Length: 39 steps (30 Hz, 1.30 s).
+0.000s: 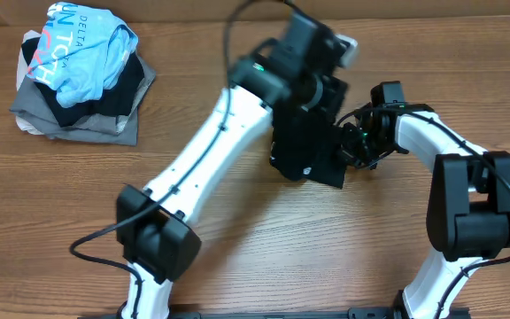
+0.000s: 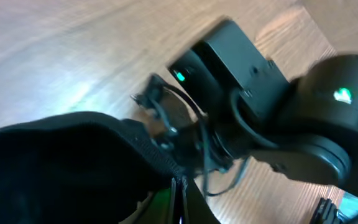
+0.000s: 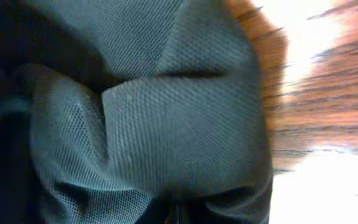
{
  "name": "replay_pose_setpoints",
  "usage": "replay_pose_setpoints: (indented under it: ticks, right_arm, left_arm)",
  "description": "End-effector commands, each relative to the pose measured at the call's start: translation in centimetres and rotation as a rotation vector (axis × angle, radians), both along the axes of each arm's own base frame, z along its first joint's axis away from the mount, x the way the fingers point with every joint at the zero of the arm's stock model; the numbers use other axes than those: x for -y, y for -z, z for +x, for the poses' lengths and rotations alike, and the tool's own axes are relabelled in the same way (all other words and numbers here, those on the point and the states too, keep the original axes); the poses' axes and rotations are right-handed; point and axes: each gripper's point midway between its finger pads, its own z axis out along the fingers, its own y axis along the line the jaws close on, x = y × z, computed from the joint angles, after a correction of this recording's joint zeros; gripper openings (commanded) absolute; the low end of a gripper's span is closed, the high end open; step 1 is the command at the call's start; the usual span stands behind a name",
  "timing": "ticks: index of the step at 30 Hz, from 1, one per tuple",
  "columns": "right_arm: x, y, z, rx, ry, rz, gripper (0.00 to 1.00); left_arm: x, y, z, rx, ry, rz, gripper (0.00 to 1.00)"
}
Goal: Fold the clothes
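Black shirt [image 1: 306, 152] bunched; left hand [image 1: 311, 108] closed on the fabric; right hand [image 1: 354, 144] lost in fabric, its grip impossible to tell.

Far left of my left pincer [image 1: 301, 111], the light blue shirt [image 1: 87, 53] reads "DELTA" in dark letters; its pink letters are unclear.

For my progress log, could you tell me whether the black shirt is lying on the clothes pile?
No, the black shirt is bunched up well apart from the clothes pile, off to its right.
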Motion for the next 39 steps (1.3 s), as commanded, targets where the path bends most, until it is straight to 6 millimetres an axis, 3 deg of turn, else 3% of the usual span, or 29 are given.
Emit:
replay_pose_setpoints:
  ticks: [1,2,4,9,11,14,20,21,22,24,25,28,31,35,37,39]
  right_arm:
    - [1.7,-1.9,2.1,0.048,0.063,0.102,0.04]
    - [2.3,-3.4,2.9,0.093,0.071,0.138,0.04]
    - [4.9,-8.5,4.8,0.210,0.130,0.196,0.04]
    - [10.8,-17.8,6.2,0.416,0.239,0.238,0.04]
    - [13.1,-20.5,6.0,0.470,0.282,0.231,0.04]
    - [15.7,-22.9,5.2,0.522,0.324,0.200,0.04]
    - [18.4,-23.4,3.7,0.524,0.371,0.170,0.04]
    - [18.5,-23.3,3.5,0.525,0.367,0.166,0.04]
    - [18.7,-23.2,3.4,0.524,0.368,0.162,0.04]
    - [19.1,-23.2,3.3,0.524,0.377,0.159,0.04]
    - [19.5,-23.2,3.2,0.526,0.386,0.156,0.05]
    - [20.0,-23.2,3.1,0.527,0.399,0.152,0.09]
    - [20.3,-23.2,3.0,0.535,0.393,0.144,0.12]
    - [20.5,-22.5,2.5,0.519,0.375,0.100,0.20]
    - [20.8,-21.8,2.1,0.493,0.376,0.060,0.30]
    - [21.3,-21.2,1.8,0.463,0.390,0.020,0.40]
  left_arm:
    - [1.4,1.4,0.1,-0.018,-0.064,0.031,0.04]
    - [1.8,2.0,-0.1,-0.031,-0.060,0.038,0.04]
    - [2.6,3.0,-0.6,-0.052,-0.053,0.045,0.04]
    - [3.9,4.9,-0.6,-0.071,-0.046,0.045,0.04]
    - [4.8,5.3,-0.7,-0.066,-0.032,0.037,0.04]
    - [6.5,5.6,-1.3,-0.050,0.000,0.016,0.04]
    - [10.1,7.1,-4.0,-0.042,0.077,0.007,0.04]
    - [10.5,7.5,-4.4,-0.048,0.087,0.012,0.09]
    - [10.8,7.9,-4.9,-0.052,0.096,0.017,0.25]
    - [11.2,8.4,-5.3,-0.053,0.102,0.028,0.79]
    - [11.1,8.5,-5.1,-0.041,0.092,0.040,1.00]
    - [10.7,7.2,-3.9,-0.015,0.068,0.023,1.00]
    - [9.7,3.0,-1.6,0.032,0.030,-0.035,1.00]
    - [5.8,-4.5,1.3,0.107,-0.038,-0.088,1.00]
    - [3.4,-6.8,2.0,0.143,-0.047,-0.074,1.00]
    - [1.4,-7.7,2.3,0.154,-0.051,-0.045,1.00]
